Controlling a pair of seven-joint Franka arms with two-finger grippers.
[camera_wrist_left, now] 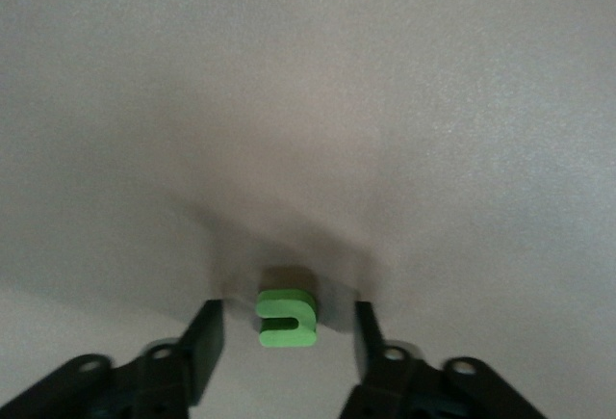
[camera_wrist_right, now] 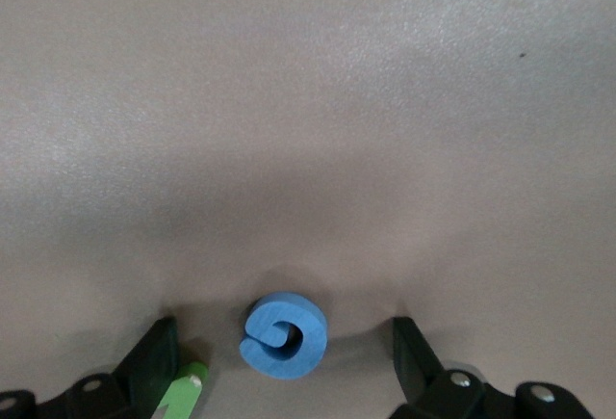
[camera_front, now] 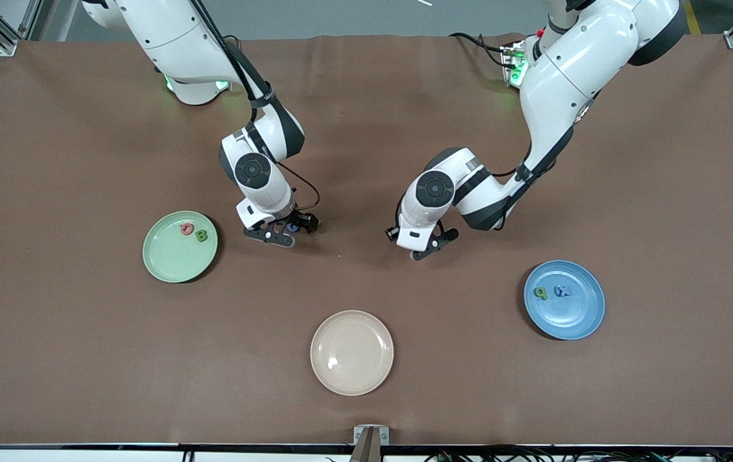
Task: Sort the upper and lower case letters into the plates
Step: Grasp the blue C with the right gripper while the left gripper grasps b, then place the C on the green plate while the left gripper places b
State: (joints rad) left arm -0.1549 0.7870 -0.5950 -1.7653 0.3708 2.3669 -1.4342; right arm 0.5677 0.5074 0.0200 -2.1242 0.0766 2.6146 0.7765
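Both grippers were down at the table, each straddling one toy letter, with four letters already on plates.

Three plates lay on the brown table [camera_front: 52, 359]: a mint green plate [camera_front: 167, 260] toward the right arm's end with two letters, one pinkish-red [camera_front: 187, 228] and one green [camera_front: 201, 235]; a blue plate [camera_front: 575, 317] toward the left arm's end with two, one green [camera_front: 540, 292] and one blue [camera_front: 562, 291]; and a cream plate [camera_front: 352, 352] nearest the front camera. The left gripper [camera_wrist_left: 289, 342] stood with fingers apart around a green letter [camera_wrist_left: 286, 318], not touching it. The right gripper [camera_wrist_right: 284, 352] stood spread wide around a round blue letter [camera_wrist_right: 285, 334], unclamped, with a second green piece [camera_wrist_right: 181, 395] beside one finger.
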